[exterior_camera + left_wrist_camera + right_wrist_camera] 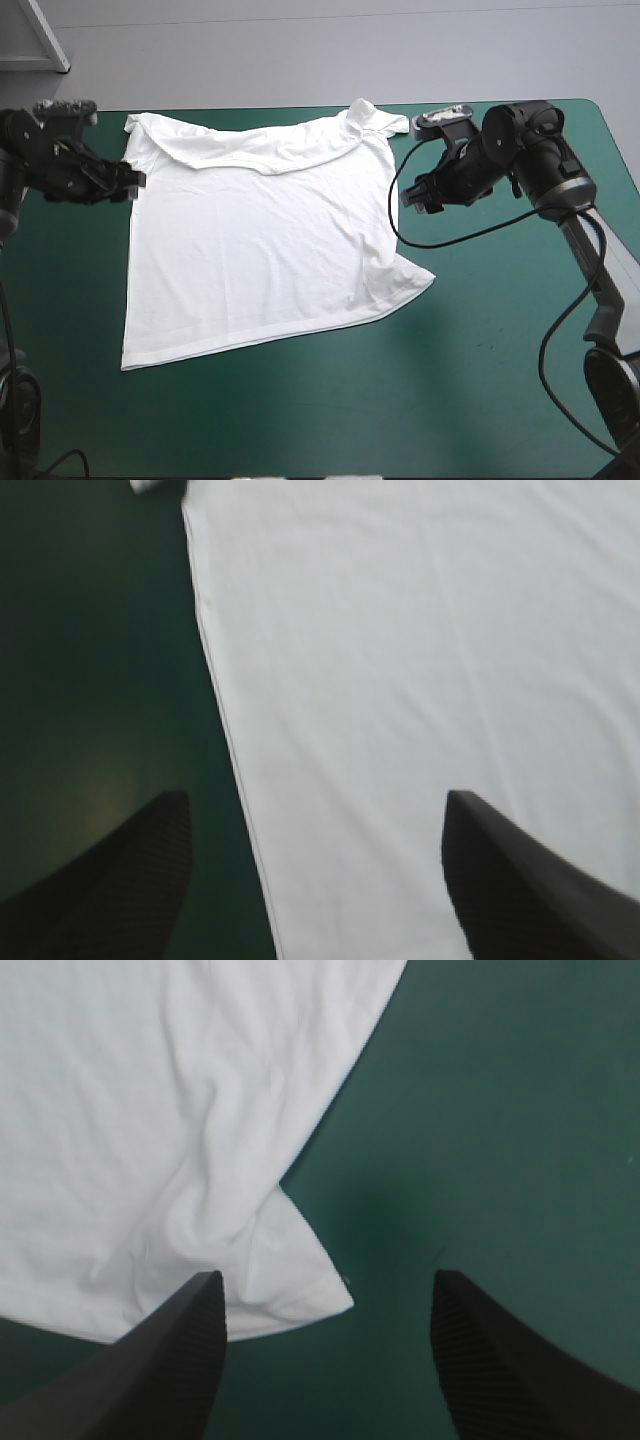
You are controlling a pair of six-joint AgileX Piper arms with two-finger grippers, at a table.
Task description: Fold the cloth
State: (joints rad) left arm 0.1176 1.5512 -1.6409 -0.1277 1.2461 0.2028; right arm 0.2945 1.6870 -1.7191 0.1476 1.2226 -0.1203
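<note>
The white T-shirt (260, 240) lies spread flat on the teal-green cover, its far part folded over in a band toward the table's far edge. My left gripper (135, 182) hovers open at the shirt's left edge. In the left wrist view that gripper (315, 805) straddles the hem line, with the T-shirt (420, 660) under one finger and bare cover under the other. My right gripper (408, 195) stands open at the shirt's right edge. In the right wrist view the gripper (328, 1282) has a rumpled corner of the T-shirt (150, 1130) lying between its fingers.
Bare teal-green cover (480, 350) shows in front of the shirt and to its right. The table's far edge (300, 104) runs just beyond the shirt's folded band. A sleeve corner (415, 275) juts out toward the right side.
</note>
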